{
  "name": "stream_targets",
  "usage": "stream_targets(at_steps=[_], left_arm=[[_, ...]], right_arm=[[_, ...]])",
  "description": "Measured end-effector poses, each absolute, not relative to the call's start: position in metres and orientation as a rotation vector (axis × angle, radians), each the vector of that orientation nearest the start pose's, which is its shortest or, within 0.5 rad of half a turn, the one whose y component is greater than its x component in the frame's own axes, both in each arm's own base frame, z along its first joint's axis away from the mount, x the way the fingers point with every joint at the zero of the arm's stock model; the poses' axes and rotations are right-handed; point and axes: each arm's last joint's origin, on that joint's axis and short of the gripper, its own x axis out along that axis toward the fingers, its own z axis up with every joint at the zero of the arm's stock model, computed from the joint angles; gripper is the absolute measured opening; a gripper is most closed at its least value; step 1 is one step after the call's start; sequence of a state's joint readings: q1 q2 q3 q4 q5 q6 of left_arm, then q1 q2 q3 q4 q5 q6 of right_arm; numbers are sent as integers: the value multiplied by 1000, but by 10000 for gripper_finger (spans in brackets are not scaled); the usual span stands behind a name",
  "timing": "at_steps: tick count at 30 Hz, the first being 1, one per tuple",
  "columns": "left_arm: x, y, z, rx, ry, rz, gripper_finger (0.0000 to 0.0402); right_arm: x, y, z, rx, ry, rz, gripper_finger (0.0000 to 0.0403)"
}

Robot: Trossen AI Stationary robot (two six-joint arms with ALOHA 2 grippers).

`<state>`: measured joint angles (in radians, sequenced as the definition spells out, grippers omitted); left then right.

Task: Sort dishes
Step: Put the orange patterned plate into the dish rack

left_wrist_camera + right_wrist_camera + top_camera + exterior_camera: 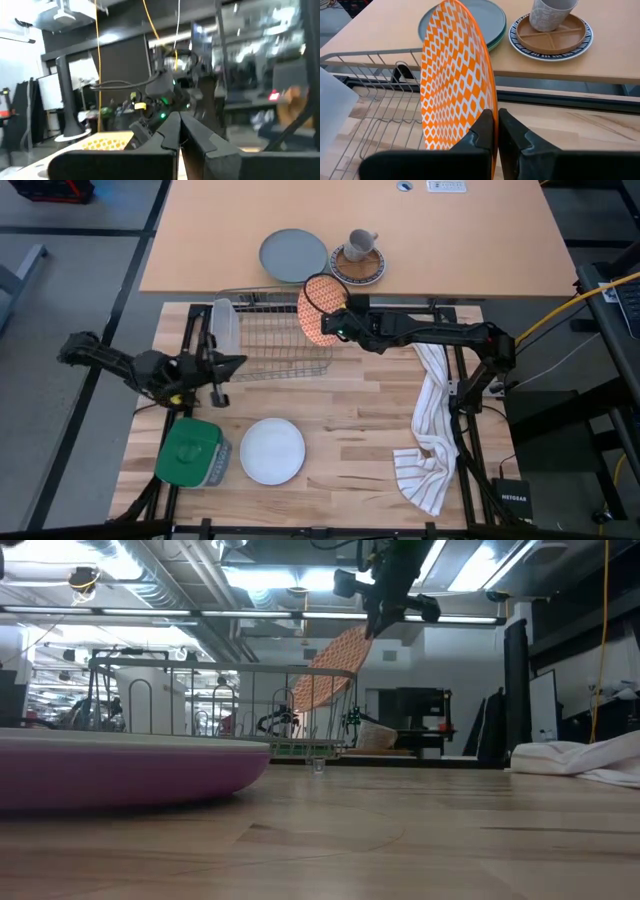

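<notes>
High view: the right gripper (330,322) is pinching the rim of the orange-red plate (316,305), holding it on edge over the wire dish rack (270,340) at twelve o'clock on the workbench, probably so it can slot upright between the wires. The left gripper (222,365), fingers pressed together on nothing, is moving at nine o'clock beside the rack. The white plate (272,450) is lying flat at six o'clock, still to be racked.
</notes>
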<state>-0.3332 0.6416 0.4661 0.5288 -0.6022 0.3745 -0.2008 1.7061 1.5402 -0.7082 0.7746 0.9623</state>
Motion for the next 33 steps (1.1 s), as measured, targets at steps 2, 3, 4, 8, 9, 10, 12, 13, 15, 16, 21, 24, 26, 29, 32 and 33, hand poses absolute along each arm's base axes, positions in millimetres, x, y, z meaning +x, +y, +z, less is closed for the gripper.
stream_targets(at_steps=[2, 3, 4, 8, 9, 10, 12, 13, 15, 16, 21, 24, 26, 29, 32, 33], left_arm=[[161, -33, 316, 249, -190, 337, 1], [170, -34, 317, 267, -155, 346, 1], [180, -34, 318, 282, -123, 354, 1], [215, -34, 311, 340, -3, 381, 2], [223, -33, 308, 353, 22, 387, 2], [231, -33, 304, 370, 48, 391, 2], [244, -32, 295, 403, 100, 397, 2], [249, -31, 292, 411, 121, 402, 2], [258, -28, 285, 422, 152, 414, 2], [262, -27, 281, 428, 169, 417, 2], [272, -20, 269, 446, 230, 440, 9], [274, -15, 267, 449, 247, 461, 39], [274, -10, 267, 447, 252, 478, 68], [274, -5, 266, 447, 260, 494, 112], [274, -2, 265, 451, 279, 503, 144], [274, -1, 264, 455, 292, 502, 151]], right_arm=[[353, -93, 316, 575, 354, -1227, 11], [352, -93, 316, 580, 351, -1229, 11], [352, -93, 316, 595, 346, -1229, 11], [353, -93, 316, 647, 328, -1224, 11], [353, -94, 316, 660, 324, -1224, 11], [353, -93, 315, 674, 321, -1221, 11], [353, -93, 315, 707, 316, -1212, 11], [353, -93, 315, 723, 312, -1209, 11], [354, -93, 315, 750, 306, -1205, 11], [353, -94, 315, 768, 302, -1206, 11], [354, -96, 314, 838, 302, -1183, 11], [354, -96, 315, 860, 288, -1181, 11], [355, -96, 315, 865, 280, -1176, 11], [358, -97, 317, 890, 252, -1145, 11], [363, -97, 322, 932, 204, -1092, 11], [364, -97, 323, 943, 186, -1075, 11]])
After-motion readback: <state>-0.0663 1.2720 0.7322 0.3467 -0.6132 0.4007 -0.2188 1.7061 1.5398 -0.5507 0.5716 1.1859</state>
